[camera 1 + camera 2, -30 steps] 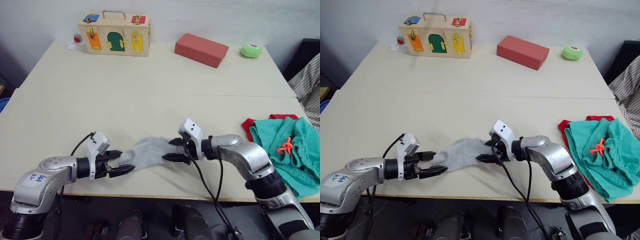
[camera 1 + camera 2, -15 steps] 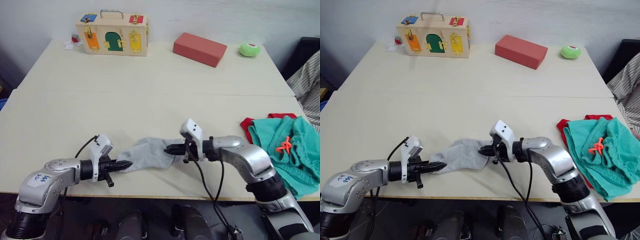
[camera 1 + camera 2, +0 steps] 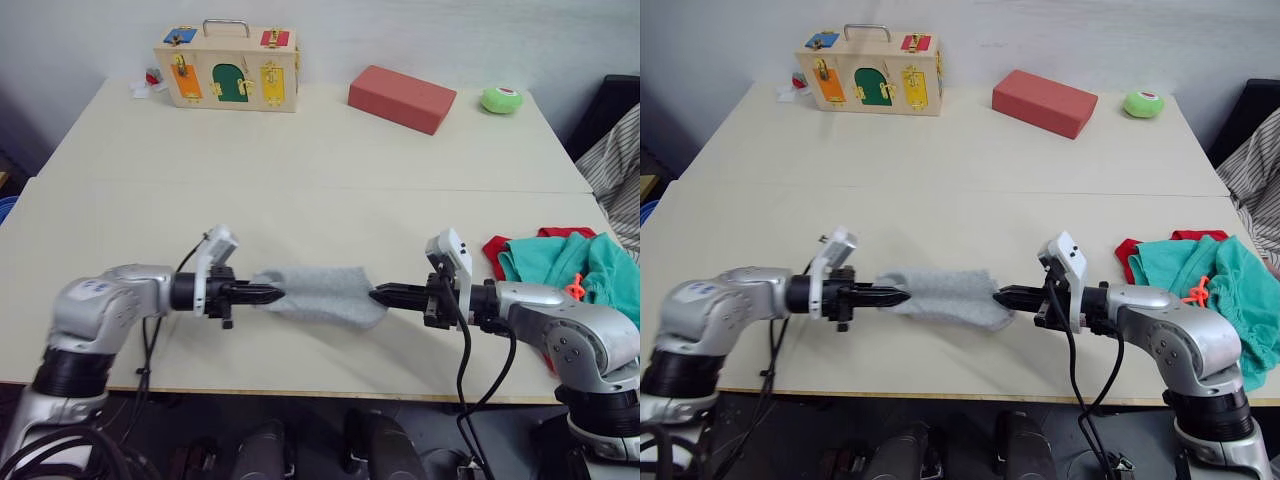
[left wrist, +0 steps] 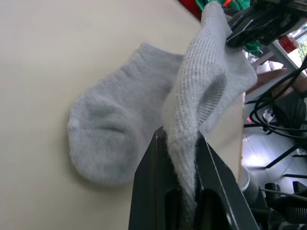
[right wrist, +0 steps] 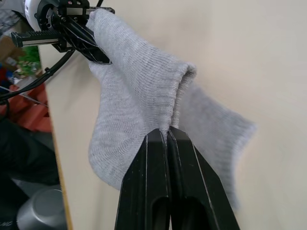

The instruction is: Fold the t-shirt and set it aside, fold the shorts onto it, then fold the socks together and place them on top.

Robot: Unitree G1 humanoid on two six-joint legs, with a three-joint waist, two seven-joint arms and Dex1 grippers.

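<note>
My left hand (image 3: 268,294) is clamped tight on one end of the socks (image 3: 320,296), and my right hand (image 3: 385,295) is pinched just as tight on the other end, fingers pressed flat together with grey knit caught between them. Both sit in the lower middle of the frame, the left hand to the left of the cloth and the right hand to its right, pointing at each other.

The grey bundle hangs stretched between the two hands, its long axis running left to right across the frame, lifted just off the counter (image 3: 320,210). In my left wrist view one sock (image 4: 206,91) rises from my fingers while a second sock (image 4: 115,139) appears to lie flat on the counter beneath it; whether both are truly held I cannot tell.

The shorts (image 3: 600,275) lie at the right edge of the frame, on top of the t-shirt (image 3: 498,250), whose red cloth peeks out at their left side. That pile lies off to the right of the socks, so my right hand is the nearer one. I judge the coming move is a release of the sock by both hands.
</note>
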